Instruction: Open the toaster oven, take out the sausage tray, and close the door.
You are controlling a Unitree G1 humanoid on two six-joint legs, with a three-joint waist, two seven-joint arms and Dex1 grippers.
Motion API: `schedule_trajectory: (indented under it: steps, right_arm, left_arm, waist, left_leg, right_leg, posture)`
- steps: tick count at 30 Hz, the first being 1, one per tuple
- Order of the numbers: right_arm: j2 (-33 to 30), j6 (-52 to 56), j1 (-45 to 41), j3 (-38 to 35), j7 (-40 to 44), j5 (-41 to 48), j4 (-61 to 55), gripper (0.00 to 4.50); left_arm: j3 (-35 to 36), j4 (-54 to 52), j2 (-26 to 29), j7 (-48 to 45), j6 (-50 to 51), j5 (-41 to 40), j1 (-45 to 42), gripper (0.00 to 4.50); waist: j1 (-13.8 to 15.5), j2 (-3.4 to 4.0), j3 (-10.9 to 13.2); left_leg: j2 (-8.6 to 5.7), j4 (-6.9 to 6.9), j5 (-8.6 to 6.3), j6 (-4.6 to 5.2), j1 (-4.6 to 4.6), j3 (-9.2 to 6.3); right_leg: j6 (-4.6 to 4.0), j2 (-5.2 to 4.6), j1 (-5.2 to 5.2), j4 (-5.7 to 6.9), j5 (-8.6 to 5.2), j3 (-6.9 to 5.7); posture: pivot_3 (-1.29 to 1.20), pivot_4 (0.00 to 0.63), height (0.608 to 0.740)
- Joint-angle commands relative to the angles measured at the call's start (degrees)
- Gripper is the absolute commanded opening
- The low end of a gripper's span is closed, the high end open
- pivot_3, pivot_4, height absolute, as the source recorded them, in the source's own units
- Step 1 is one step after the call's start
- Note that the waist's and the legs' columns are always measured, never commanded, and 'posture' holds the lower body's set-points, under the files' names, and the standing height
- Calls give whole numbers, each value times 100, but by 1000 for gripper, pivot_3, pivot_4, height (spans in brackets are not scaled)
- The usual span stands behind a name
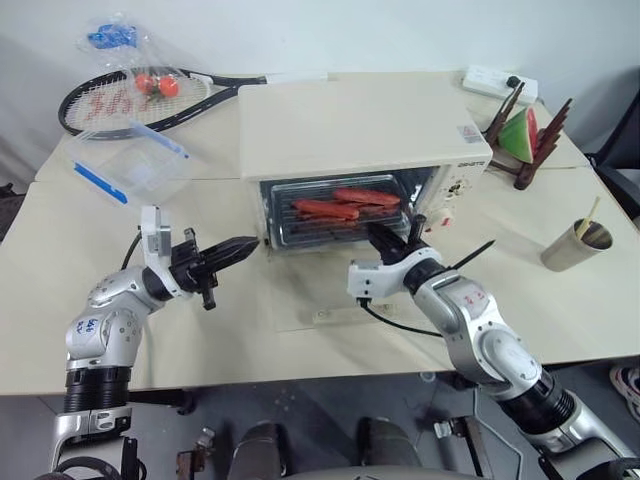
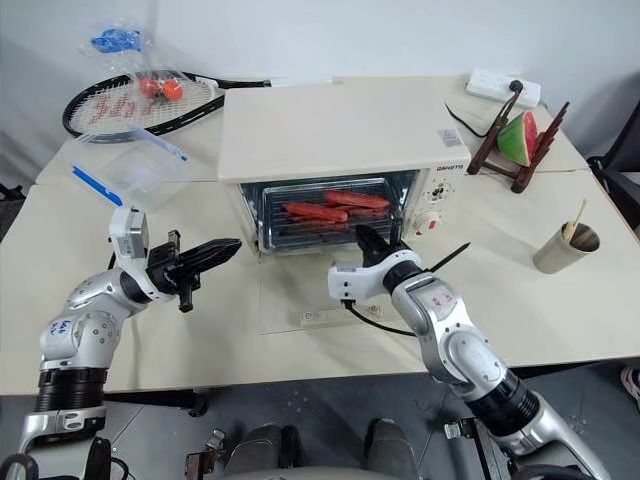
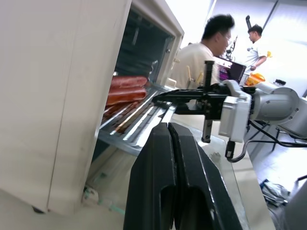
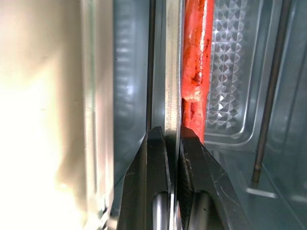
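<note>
Right wrist view shows the right gripper (image 4: pixel 171 136) clamped on the front rim of the sausage tray (image 4: pixel 173 72), the thin metal edge pinched between its two black fingers, a red sausage (image 4: pixel 195 57) lying just beyond them. From the head camera, that arm reaches level into the toaster oven (image 1: pixel 350 125), whose door (image 1: pixel 345 318) lies flat open beneath the wrist. The tray sits partly inside the cavity, silver and ridged, carrying long red sausages. The left gripper (image 1: pixel 240 247), fingers pressed together and holding nothing, hovers just beside the oven's left front corner, pointing toward it.
</note>
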Motion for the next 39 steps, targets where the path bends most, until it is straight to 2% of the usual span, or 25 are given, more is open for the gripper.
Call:
schedule_trajectory:
  steps: [1,10,13,22,26,33,39]
  right_arm:
    - [-180,-194,351,-355,-70,-235,-369,33]
    - [-428,-884,1127,-941,-307,-234,-785,33]
    - [-450,-1079,1233,-1112,-318,-198,-832,0]
    - [-341,-1369,1237,-1341,-205,-163,-846,0]
    - [-41,-1171,1159,-1333,-112,-135,-791,0]
    - [197,-1207,1049,-1318,-303,-470,-711,0]
    - [165,-1426,1429,-1402,-491,-473,-935,0]
  left_arm:
    - [127,-12,87,12,182,-157,-137,0]
    - [23,-116,538,126,1771,-489,-222,0]
    - [113,-217,541,393,2095,-571,-204,629]
    - [249,-251,481,910,2599,-750,-270,3301]
    - [168,-194,455,1075,2812,-759,-381,4490]
    - [65,-271,721,1208,3735,-909,-372,4490]
    - [54,-91,901,1255,4377,-954,-527,4490]
  waist:
    - [13,0,0]
    - [142,-1,0]
    - [139,-1,0]
    - [130,-1,0]
    - [122,-1,0]
    - [107,-1,0]
    - [126,-1,0]
  left_leg:
    - [0,1,0,0,0,0]
    - [0,5,0,0,0,-1]
    - [0,6,0,0,-1,-2]
    - [0,6,0,0,0,-2]
    - [0,6,0,0,0,-2]
    - [0,6,1,-2,0,-1]
    - [0,6,2,-3,0,-2]
  right_leg:
    - [0,0,0,0,0,0]
    - [0,0,3,-2,0,0]
    - [0,0,4,-2,0,0]
    - [0,0,3,-1,0,0]
    - [0,0,4,-1,0,0]
    - [0,0,2,1,0,1]
    - [0,0,1,2,0,0]
  posture:
    - [0,150,740]
    - [0,150,740]
    - [0,150,740]
    - [0,150,740]
    - [0,150,740]
    - [0,150,740]
    - [0,150,740]
